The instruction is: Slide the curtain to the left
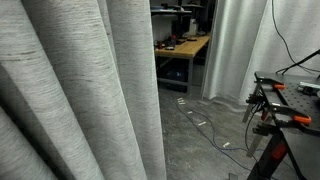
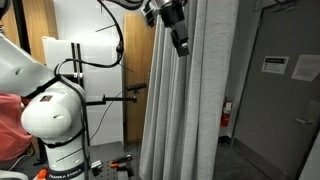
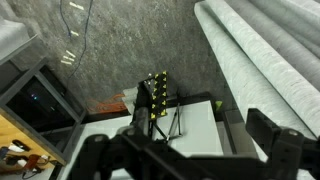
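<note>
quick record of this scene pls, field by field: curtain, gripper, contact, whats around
curtain: light-grey woven fabric, deep vertical folds, hanging
gripper: high up at the curtain's edge, open
between fingers: nothing, per wrist view
contact with curtain: cannot tell
robot base: white, beside the curtain
background: wooden workbench, paler drapes, grey door
floor: grey, with loose cables
</note>
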Robot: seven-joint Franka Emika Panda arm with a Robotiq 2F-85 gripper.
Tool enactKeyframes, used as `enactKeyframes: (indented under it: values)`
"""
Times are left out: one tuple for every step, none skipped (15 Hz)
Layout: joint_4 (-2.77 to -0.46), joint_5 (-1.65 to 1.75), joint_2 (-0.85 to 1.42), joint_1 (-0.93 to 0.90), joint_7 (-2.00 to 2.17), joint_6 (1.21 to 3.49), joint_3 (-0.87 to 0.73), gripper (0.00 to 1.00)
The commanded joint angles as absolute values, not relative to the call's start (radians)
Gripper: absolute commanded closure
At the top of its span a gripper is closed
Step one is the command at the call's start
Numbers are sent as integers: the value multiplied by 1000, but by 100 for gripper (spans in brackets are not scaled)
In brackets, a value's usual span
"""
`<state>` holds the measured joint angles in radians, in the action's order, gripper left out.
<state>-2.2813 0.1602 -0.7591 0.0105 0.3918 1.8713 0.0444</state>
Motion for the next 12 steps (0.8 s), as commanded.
enactKeyframes:
  values:
    - [-2281, 166, -823, 84, 364, 1818, 41, 0]
    - [-2263, 176, -811, 101, 350, 1790, 38, 0]
    - [-2245, 183, -792, 114, 328, 1754, 30, 0]
    - [-2233, 194, -771, 129, 311, 1726, 25, 0]
    - [-2227, 200, -750, 133, 289, 1702, 20, 0]
    - [-2226, 201, -737, 134, 270, 1689, 13, 0]
    - [-2232, 199, -722, 131, 249, 1686, 5, 0]
    - [-2237, 202, -710, 131, 235, 1685, 1, 0]
    - [-2248, 191, -697, 123, 217, 1696, -9, 0]
    - [-2257, 187, -683, 120, 206, 1709, -15, 0]
    - [-2263, 183, -670, 117, 196, 1718, -18, 0]
    - [-2275, 174, -662, 114, 191, 1735, -22, 0]
